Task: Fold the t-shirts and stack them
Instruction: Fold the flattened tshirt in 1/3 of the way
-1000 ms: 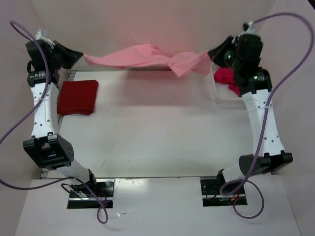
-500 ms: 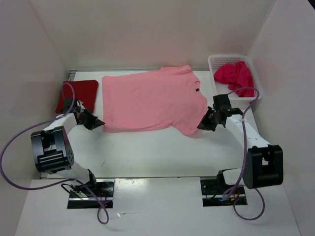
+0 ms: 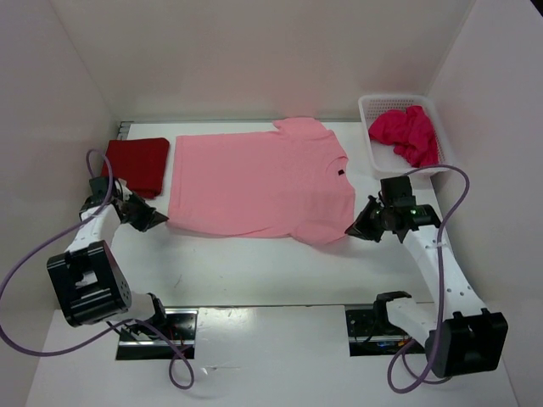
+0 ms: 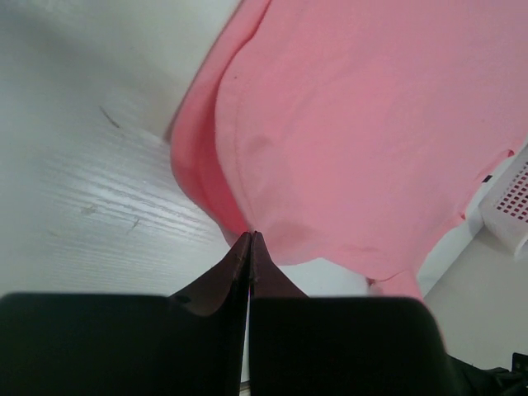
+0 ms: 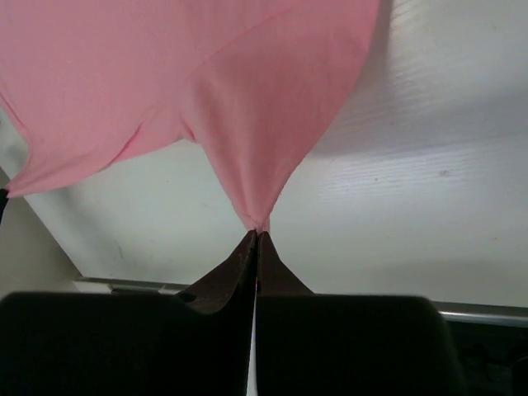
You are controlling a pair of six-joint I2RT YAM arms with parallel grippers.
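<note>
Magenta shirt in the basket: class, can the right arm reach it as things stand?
Probably not yet: its fingers are shut on the light pink shirt. Once freed, the open-topped basket lies close by, nothing over it.

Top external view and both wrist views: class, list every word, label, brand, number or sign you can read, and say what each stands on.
No text can be read in any view.
On the light pink t-shirt, the small dark tag at the collar: too small to read.
The dark red t-shirt, magenta t-shirt and white basket show no markings.
</note>
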